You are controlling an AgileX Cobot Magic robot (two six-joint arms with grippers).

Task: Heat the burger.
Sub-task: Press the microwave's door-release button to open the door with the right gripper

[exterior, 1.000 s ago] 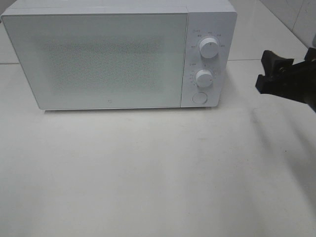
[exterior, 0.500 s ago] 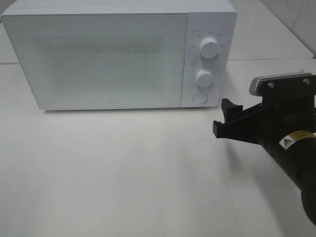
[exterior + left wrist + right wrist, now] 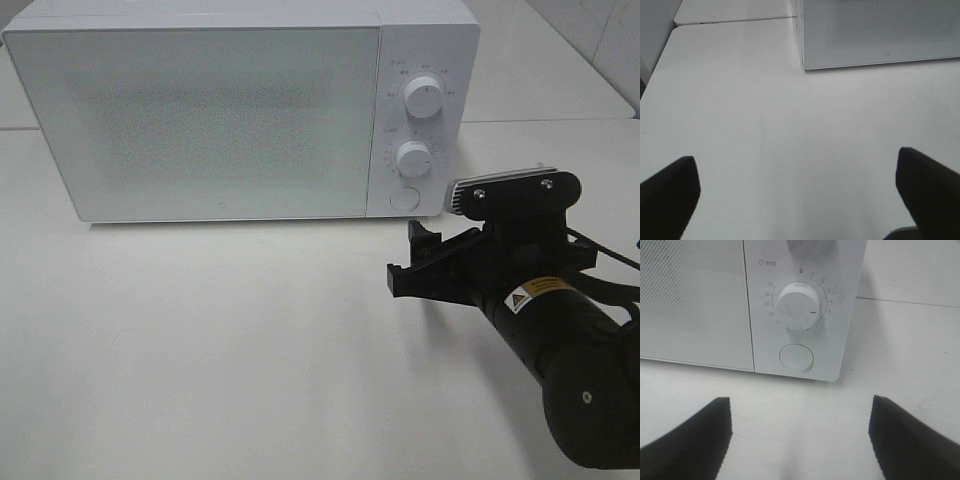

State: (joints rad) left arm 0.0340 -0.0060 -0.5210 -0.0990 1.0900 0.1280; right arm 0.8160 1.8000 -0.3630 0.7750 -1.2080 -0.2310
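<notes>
The burger is out of view in every frame. The white microwave (image 3: pixel 200 110) stands at the back of the table with its door shut, and its speckled window shows nothing inside. My right gripper (image 3: pixel 408 258) hovers open and empty just in front of the microwave's control panel, below the round door button (image 3: pixel 403 197). In the right wrist view the open right gripper (image 3: pixel 800 440) faces the timer knob (image 3: pixel 799 306) and the button (image 3: pixel 796 357). My left gripper (image 3: pixel 795 185) shows only in its wrist view, open and empty, over bare table near the microwave's left corner (image 3: pixel 805 60).
The control panel carries an upper knob (image 3: pixel 424 98) and a lower knob (image 3: pixel 412 158). White tabletop (image 3: pixel 220 340) stretches in front of the microwave. A table seam runs behind it at the right (image 3: pixel 540 120).
My right arm has swung in from the right edge, leftward and toward the front, stopping just before the microwave's lower right corner. Its jaws stayed open. The microwave is unchanged.
</notes>
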